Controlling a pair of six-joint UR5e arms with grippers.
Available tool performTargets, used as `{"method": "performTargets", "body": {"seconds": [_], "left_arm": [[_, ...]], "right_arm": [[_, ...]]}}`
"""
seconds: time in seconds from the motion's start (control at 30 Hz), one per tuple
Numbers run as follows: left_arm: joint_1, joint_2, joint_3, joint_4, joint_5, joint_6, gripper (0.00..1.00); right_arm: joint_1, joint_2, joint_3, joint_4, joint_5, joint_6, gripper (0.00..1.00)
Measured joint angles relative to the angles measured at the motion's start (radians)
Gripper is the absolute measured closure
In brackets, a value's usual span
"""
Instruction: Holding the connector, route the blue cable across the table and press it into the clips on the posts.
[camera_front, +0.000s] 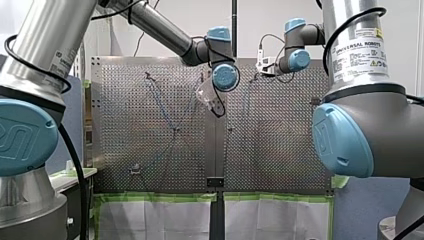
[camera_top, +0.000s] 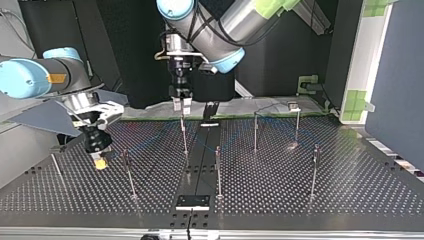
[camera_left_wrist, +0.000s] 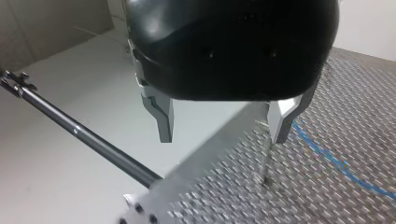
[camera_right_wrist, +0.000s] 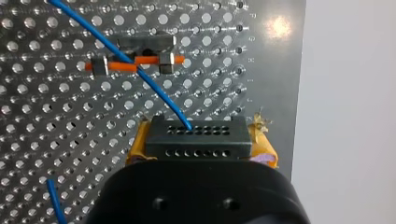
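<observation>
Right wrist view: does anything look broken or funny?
Yes: the yellow pad on my right pincer looks frayed, a ragged scrap sticking up beside the black connector it grips.

Two arms are counted: my left arm (camera_front: 160, 27) and my right arm (camera_front: 305, 32). Two claws are seen, my left claw (camera_left_wrist: 223, 137) and my right claw (camera_right_wrist: 201, 142), each with two fingers (camera_left_wrist: 164, 123). One worktop (camera_top: 350, 195) is shown, made up of two perforated panels side by side. Seven posts (camera_top: 218, 170) are counted on it in the top view. One blue cable (camera_right_wrist: 154, 84) is seen, as two stretches in the right wrist view. One connector (camera_right_wrist: 196, 148) is counted, with two rows of holes. One clip (camera_right_wrist: 140, 63) is seen there, and two black plates (camera_top: 192, 201) in the top view.
</observation>
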Motion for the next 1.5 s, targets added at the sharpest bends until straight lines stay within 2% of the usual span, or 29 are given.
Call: {"method": "performTargets", "body": {"seconds": [0.37, 0.57, 1.17, 1.5], "left_arm": [[-0.004, -0.095, -0.095, 0.095, -0.061, 0.003, 0.00], [-0.007, -0.137, -0.149, 0.149, -0.070, 0.022, 0.00], [-0.011, -0.143, -0.304, 0.304, -0.065, 0.105, 0.00], [-0.011, -0.144, -0.388, 0.387, -0.062, 0.113, 0.00]], "right_arm": [[0.008, 0.000, 0.000, 0.001, -0.001, -0.001, 1.00], [0.008, 0.000, 0.000, 0.001, 0.001, -0.001, 1.00], [0.008, 0.001, 0.000, 0.001, 0.001, -0.002, 1.00], [0.008, 0.001, 0.001, 0.002, 0.008, -0.003, 1.00]]}}
